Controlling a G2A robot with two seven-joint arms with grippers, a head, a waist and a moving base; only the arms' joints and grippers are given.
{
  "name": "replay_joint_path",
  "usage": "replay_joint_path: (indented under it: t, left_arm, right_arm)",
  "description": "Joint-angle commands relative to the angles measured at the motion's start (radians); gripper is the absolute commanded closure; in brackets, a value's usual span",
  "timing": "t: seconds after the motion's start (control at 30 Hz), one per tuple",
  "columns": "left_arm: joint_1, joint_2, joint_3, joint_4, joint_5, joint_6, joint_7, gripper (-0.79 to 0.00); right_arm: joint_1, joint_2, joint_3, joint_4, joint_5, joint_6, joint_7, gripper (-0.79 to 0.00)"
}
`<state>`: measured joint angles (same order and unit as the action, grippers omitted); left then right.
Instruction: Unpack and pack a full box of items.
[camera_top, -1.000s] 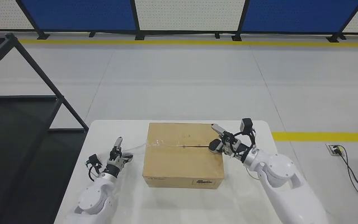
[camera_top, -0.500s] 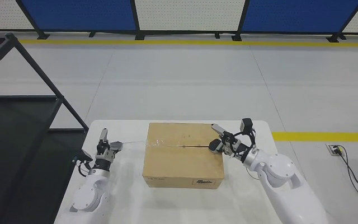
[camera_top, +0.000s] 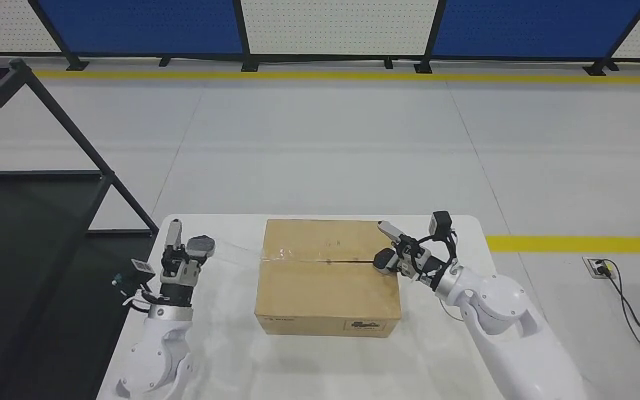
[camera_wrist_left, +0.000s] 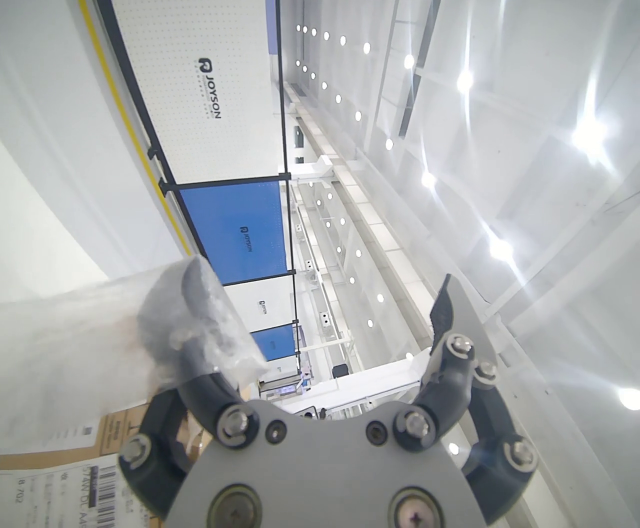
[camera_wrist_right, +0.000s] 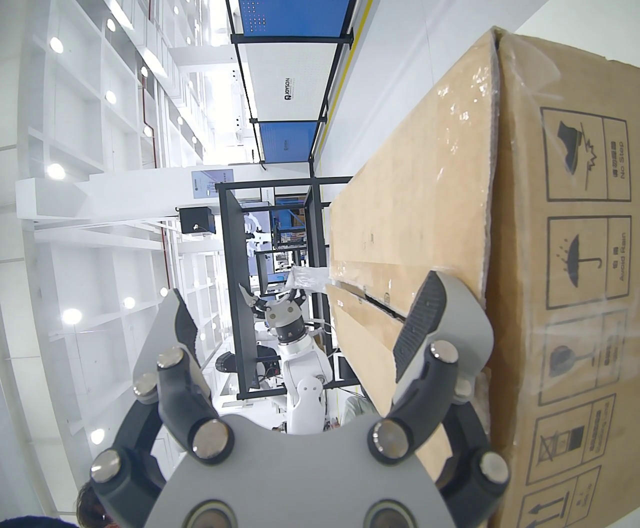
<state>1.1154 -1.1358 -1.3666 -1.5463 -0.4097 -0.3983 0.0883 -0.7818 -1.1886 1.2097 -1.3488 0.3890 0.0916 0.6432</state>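
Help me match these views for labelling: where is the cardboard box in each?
Top view: cardboard box, centre of the lower half.
Left wrist view: its labelled corner, behind the clear tape.
Right wrist view: its top and printed side, beside the right gripper.
Shared landmark: blue wall panels.

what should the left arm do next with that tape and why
Probably draw the left gripper a little farther from the box. The clear tape clings to one of its open fingers and stretches back to the box's top seam, so it looks not fully peeled. The flaps lie closed; the right gripper sits open at the seam's other end.
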Motion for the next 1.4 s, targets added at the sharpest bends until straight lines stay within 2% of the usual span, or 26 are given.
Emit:
replay_joint_path:
  t: [0.0,0.33,0.7,1.37]
  left_arm:
    - [0.012,-0.001,-0.010,-0.026,0.008,0.003,0.008,-0.785]
    - [0.042,-0.009,-0.048,-0.085,0.037,0.015,0.007,-0.785]
    - [0.042,-0.022,-0.060,-0.127,0.086,0.022,0.011,-0.785]
    - [-0.025,-0.054,0.023,-0.152,0.253,0.063,0.019,-0.785]
  right_arm:
    - [0.000,0.000,0.000,0.000,0.000,0.000,0.000,-0.785]
    - [-0.015,-0.004,-0.021,-0.022,-0.016,0.014,-0.004,-0.785]
    - [-0.006,-0.010,-0.029,-0.012,-0.019,0.006,-0.012,-0.785]
    - [-0.029,-0.010,-0.008,-0.015,-0.013,0.005,-0.014,-0.785]
